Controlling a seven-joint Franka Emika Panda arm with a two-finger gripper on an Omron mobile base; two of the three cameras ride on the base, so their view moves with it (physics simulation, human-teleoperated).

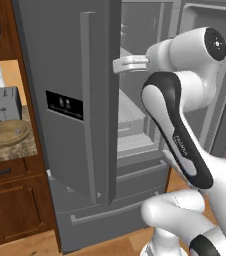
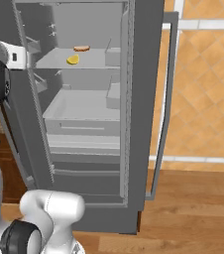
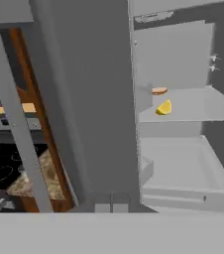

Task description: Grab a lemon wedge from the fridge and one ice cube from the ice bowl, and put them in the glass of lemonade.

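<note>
Hand view: fridge (image 3: 84, 99) with right door swung open; lemon wedge (image 3: 164, 107) on upper shelf at 2 o'clock, beside small orange item (image 3: 159, 91). Gripper (image 3: 111, 207) at 6 o'clock, fingertips pressed together, holding nothing. Left base view: ice bowl (image 1: 7, 133) at 9 o'clock.

Small orange item (image 2: 81, 48) behind the lemon wedge (image 2: 73, 59) (perhaps bread), too blurred.
</note>
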